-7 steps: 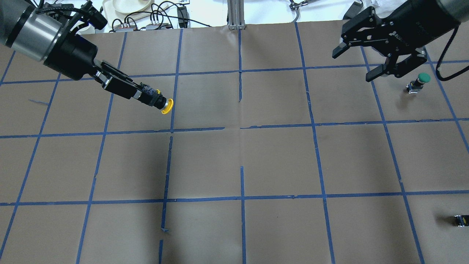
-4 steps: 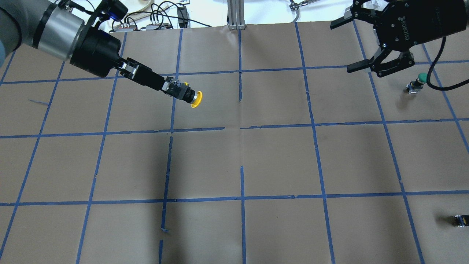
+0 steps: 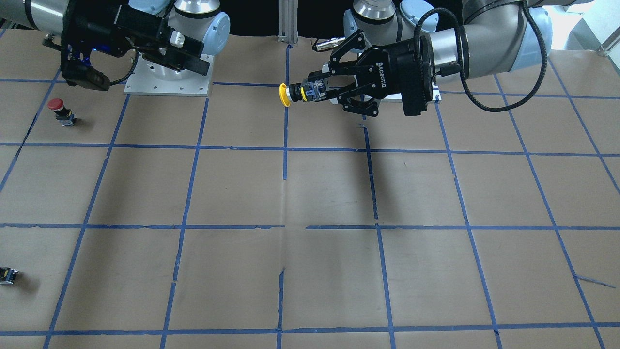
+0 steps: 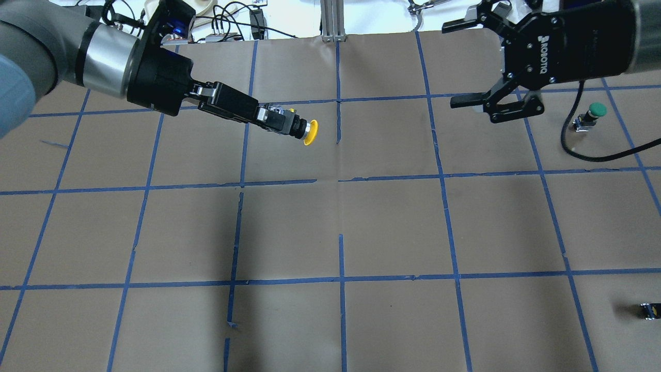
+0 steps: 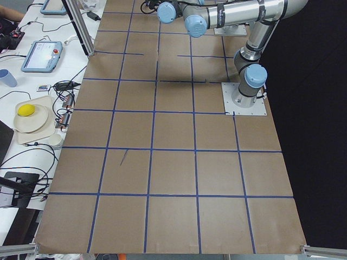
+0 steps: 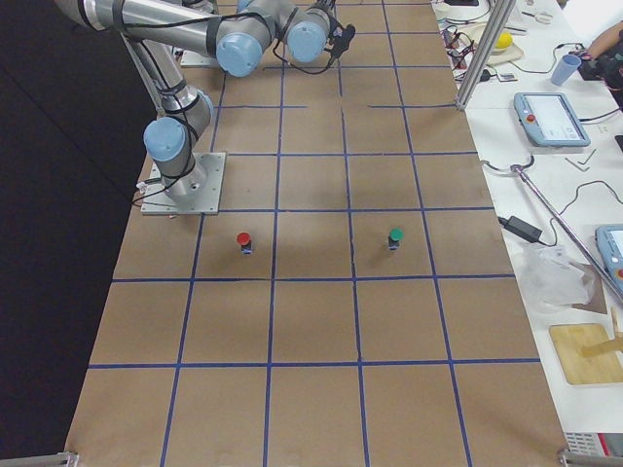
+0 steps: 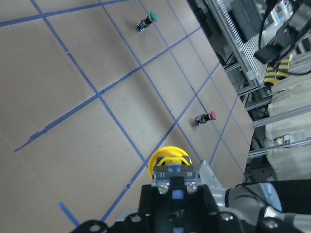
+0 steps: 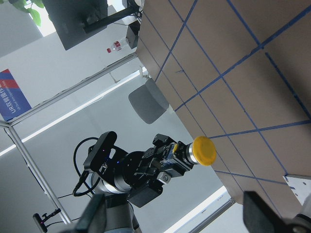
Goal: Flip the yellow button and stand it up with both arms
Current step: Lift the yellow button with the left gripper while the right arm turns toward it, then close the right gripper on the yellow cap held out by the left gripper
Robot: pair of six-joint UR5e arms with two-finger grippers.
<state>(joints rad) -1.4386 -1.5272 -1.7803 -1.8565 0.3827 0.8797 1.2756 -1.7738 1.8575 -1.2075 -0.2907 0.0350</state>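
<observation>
My left gripper (image 4: 272,118) is shut on the black and grey body of the yellow button (image 4: 310,132) and holds it level above the table, cap pointing toward the right arm. In the front-facing view the button (image 3: 285,94) sticks out of the same gripper (image 3: 323,92) near the centre line. The left wrist view shows the cap (image 7: 170,155) just past the fingers. My right gripper (image 4: 450,64) is open wide and empty, turned toward the button, well apart from it. The right wrist view shows the button (image 8: 204,150) between its spread fingers, far off.
A green-capped button (image 4: 594,112) stands on the table under the right arm. A red-capped button (image 3: 58,107) stands near the right arm's base. A tiny black-and-yellow block (image 4: 649,310) lies at the front right edge. The brown table carries a blue tape grid (image 4: 341,232).
My left gripper has carried the yellow button to the right, toward the table's centre line. My right gripper has swung round to face left and stays open.
</observation>
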